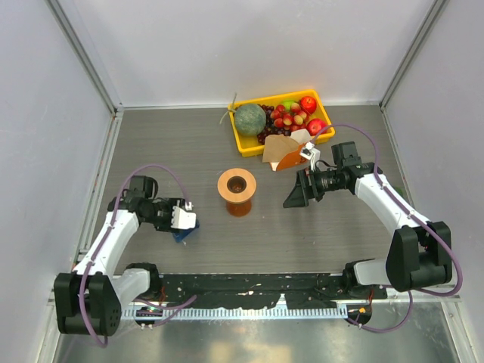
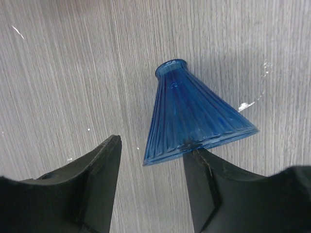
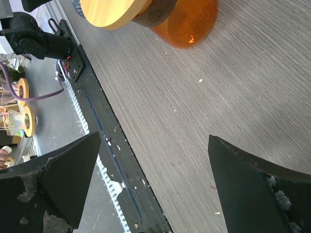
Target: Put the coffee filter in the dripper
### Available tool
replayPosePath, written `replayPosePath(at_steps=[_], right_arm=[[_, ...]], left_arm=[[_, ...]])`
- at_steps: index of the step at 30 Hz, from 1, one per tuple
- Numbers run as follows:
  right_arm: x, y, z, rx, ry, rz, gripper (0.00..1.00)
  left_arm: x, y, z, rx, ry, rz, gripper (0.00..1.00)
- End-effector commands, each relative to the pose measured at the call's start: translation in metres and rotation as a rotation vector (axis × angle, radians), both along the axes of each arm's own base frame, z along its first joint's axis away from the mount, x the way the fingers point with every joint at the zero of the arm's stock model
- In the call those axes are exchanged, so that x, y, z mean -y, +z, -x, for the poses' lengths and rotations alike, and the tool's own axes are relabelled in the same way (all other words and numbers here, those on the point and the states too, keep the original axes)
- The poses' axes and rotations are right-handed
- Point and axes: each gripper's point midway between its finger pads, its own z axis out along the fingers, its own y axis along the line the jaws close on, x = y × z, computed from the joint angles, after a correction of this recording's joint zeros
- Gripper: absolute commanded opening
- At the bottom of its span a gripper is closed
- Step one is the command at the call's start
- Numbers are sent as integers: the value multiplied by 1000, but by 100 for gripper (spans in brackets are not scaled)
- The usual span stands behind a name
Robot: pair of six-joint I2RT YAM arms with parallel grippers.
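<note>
Down near the left end of the table's [image 1: 166, 151] near edge, the left gripper [image 2: 154, 147] hangs low over the wood with its jaws about half open. The dripper [image 2: 194, 111], a ribbed blue cone, is tipped over, its narrow spout pointing away and its wide mouth toward the fingers. One finger [image 2: 209, 184] touches the rim of that mouth and the other stands clear to the side, so nothing is gripped.

Further in, toward the right side, the right gripper [image 3: 154, 140] hovers with its jaws released and bare tabletop between them. About mid-table, between the two arms, stands the orange-brown ring stand [image 1: 225, 184], upright.

Beyond it, toward the far right corner, the coffee filter [image 1: 274, 146] lies against the near rim of the yellow tray [image 1: 246, 144], a tan paper fan just beside an orange-and-white carton [image 1: 293, 159]. The tray holds a green melon [image 1: 249, 119] and small fruit.
</note>
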Motion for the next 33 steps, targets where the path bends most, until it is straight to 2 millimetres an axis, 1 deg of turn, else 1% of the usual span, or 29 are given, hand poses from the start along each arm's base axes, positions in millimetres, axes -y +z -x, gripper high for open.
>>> replayPosePath(at_steps=[1,2,5,8,11,12,13,16,19,21,22,23,25,26,27,30,32,33], right_arm=[[-2,3,-2,10,16,-16,100],[-2,3,-2,11,16,-16,100],[-3,2,-2,6,17,-19,100],[-4,0,-3,-7,17,-22,100],[-4,0,-3,-12,18,-24,100],[-4,0,-3,-10,16,-25,100],[-4,0,-3,-10,18,-25,98],[-4,0,-3,-13,18,-24,97],[-4,-1,-3,-16,18,-24,97],[-4,0,-3,-12,18,-22,97],[-4,-1,-4,-14,15,-20,97],[-4,0,-3,-13,15,-21,97],[-4,0,-3,-11,15,-21,96],[-4,0,-3,-11,15,-21,97],[-4,1,-2,-10,16,-24,96],[-5,4,-1,-10,22,-33,96],[-4,7,-1,-5,20,-29,95],[-3,6,-2,-7,12,-18,95]], left_arm=[[17,14,10,-21,5,104,53],[19,15,13,-33,8,114,49],[23,16,20,-66,29,154,45],[28,16,23,-87,52,191,37],[29,13,26,-116,81,213,31],[30,13,26,-119,95,220,29],[30,11,27,-128,105,222,26],[31,8,26,-136,136,239,23],[34,11,22,-134,163,272,18],[34,14,21,-142,190,284,12],[34,17,21,-150,205,288,7],[34,22,21,-156,218,291,1],[34,33,24,-180,258,303,0],[33,43,25,-178,267,309,0],[34,51,31,-201,283,320,0],[37,85,44,-226,337,363,0],[32,115,44,-232,442,379,0],[29,134,43,-225,489,384,0]])
